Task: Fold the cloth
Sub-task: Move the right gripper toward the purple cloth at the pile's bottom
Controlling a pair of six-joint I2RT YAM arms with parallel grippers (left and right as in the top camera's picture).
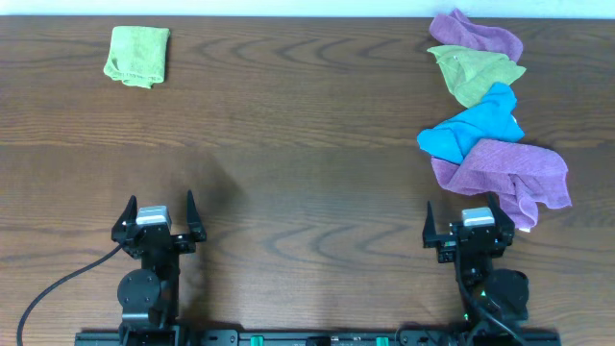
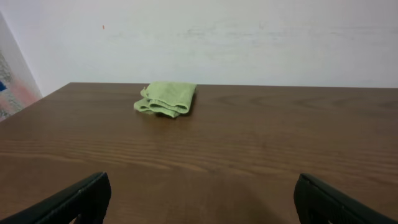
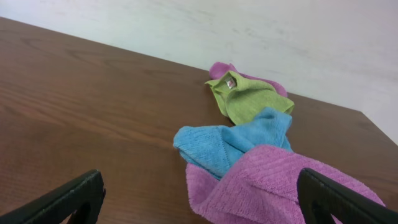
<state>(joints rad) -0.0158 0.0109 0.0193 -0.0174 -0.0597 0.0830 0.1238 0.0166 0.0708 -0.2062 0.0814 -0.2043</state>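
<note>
1. Heap of cloths, right side of overhead frame; purple cloth (image 1: 514, 173) lies nearest, just ahead of right gripper (image 1: 463, 210), touching blue cloth (image 1: 471, 127).
2. Folded green cloth (image 1: 137, 55) upper left, well apart.
3. Left gripper (image 1: 159, 202) and right: jaws spread, holding nothing.
4. Likely light, limp, grippy terry; pinch a free corner.
5. Corners bunched under folds; right wrist view crops its lower edge.

The surface (image 1: 288, 144) is dark grained wood with a soft sheen. The purple cloth (image 3: 280, 186) nearest the right gripper (image 3: 199, 180) looks nubbly, matt.
</note>
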